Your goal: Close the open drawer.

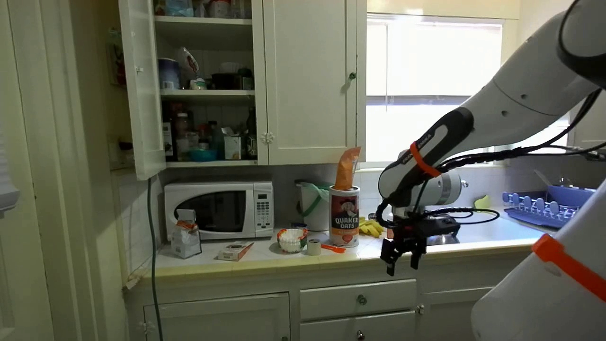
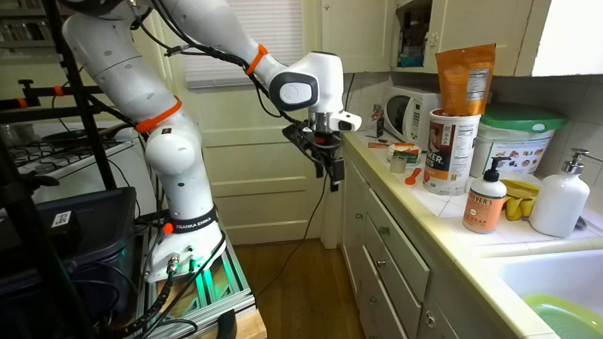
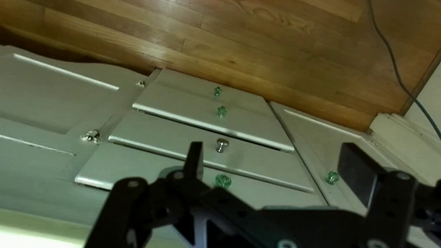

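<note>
Several white drawer fronts sit stacked under the counter. The top drawer front (image 1: 326, 300) shows in both exterior views (image 2: 400, 247) and in the wrist view (image 3: 131, 165). Below it is a middle front with a metal knob (image 3: 162, 134), then a lower front with a green knob (image 3: 193, 108). All look shut or nearly flush; no drawer inside or clutter shows, so I cannot tell which is the task's drawer. My gripper (image 3: 275, 158) is open and empty, its fingers wide apart. In both exterior views the gripper (image 1: 403, 266) hangs in front of the counter (image 2: 328, 180), apart from the drawers.
The counter edge (image 2: 435, 221) juts above the drawers. On it stand an oats canister (image 1: 344, 218), a soap bottle (image 2: 484, 202) and a microwave (image 1: 218, 208). A tall cupboard door (image 1: 142, 94) hangs open. A cable (image 3: 392, 58) lies on the wooden floor.
</note>
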`<state>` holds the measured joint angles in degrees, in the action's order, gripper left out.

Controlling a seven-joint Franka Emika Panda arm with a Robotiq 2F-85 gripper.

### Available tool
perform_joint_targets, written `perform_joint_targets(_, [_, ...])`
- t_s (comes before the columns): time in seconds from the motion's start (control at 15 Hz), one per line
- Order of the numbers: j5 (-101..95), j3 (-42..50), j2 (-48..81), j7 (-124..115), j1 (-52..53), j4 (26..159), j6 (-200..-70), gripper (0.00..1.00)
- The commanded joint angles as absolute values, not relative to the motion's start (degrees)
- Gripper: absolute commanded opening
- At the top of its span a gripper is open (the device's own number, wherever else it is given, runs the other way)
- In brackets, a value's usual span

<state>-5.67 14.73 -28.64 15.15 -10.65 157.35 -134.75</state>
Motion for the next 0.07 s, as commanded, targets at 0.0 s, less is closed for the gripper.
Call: perform_joint_targets(0.0, [-5.6,14.4,-30.0,15.3,-11.0,157.6,-134.6,1.00])
